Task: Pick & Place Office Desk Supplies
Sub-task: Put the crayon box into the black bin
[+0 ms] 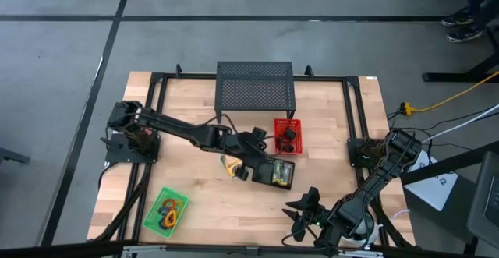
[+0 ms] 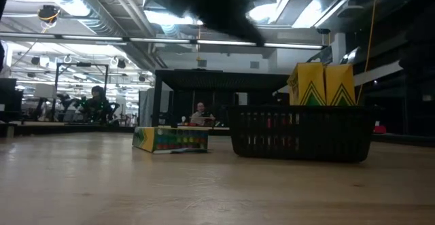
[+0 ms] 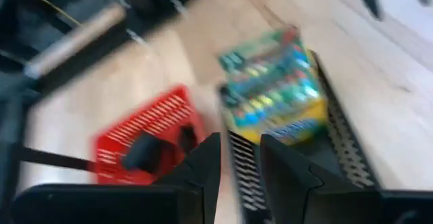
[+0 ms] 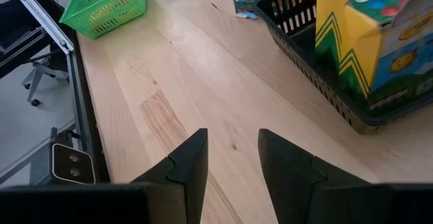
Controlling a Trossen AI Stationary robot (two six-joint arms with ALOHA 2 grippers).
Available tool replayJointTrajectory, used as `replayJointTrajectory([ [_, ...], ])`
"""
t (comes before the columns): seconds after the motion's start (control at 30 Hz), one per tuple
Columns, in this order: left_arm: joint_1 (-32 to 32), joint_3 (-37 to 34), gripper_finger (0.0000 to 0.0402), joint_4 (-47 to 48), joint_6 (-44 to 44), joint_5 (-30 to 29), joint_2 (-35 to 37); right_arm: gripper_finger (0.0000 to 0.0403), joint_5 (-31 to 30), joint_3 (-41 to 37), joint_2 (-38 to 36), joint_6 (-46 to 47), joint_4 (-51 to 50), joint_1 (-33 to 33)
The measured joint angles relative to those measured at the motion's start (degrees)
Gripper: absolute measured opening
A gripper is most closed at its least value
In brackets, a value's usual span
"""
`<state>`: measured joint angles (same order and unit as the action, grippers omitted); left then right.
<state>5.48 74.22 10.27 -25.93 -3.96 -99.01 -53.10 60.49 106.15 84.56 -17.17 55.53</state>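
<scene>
Left hand [image 3: 237, 166], fingers apart and gripping nothing, is hovering over the dark plastic basket [image 1: 282, 182] holding yellow-green crayon packets [image 3: 274, 88] mid-surface; I judge it should be moving left, toward the crayon box on the table

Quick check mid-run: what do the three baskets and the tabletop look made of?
The green basket, red basket and black basket look like moulded plastic: thin slotted walls with a slight sheen. The tabletop looks like pale wood, with visible grain and plank seams and a smooth finish.
</scene>
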Motion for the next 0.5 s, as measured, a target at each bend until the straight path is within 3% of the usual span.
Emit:
replayJointTrajectory([
  [0.17, 0.0, -6.8, 0.0102, -2.1, 2.3, 2.6, -0.8, 0.0132, -0.3, 0.0, 0.0, -0.2, 0.0, -0.1],
  [0.33, 0.0, -12.0, 0.0102, -9.5, 3.7, 1.2, -1.8, 0.0132, -0.4, 0.0, 0.0, -0.2, 0.0, -0.1],
  [0.5, 0.0, -13.8, 0.0102, -8.9, 7.0, -2.1, -0.3, 0.0132, -0.4, 0.0, 0.0, 0.0, -0.1, -0.1],
])
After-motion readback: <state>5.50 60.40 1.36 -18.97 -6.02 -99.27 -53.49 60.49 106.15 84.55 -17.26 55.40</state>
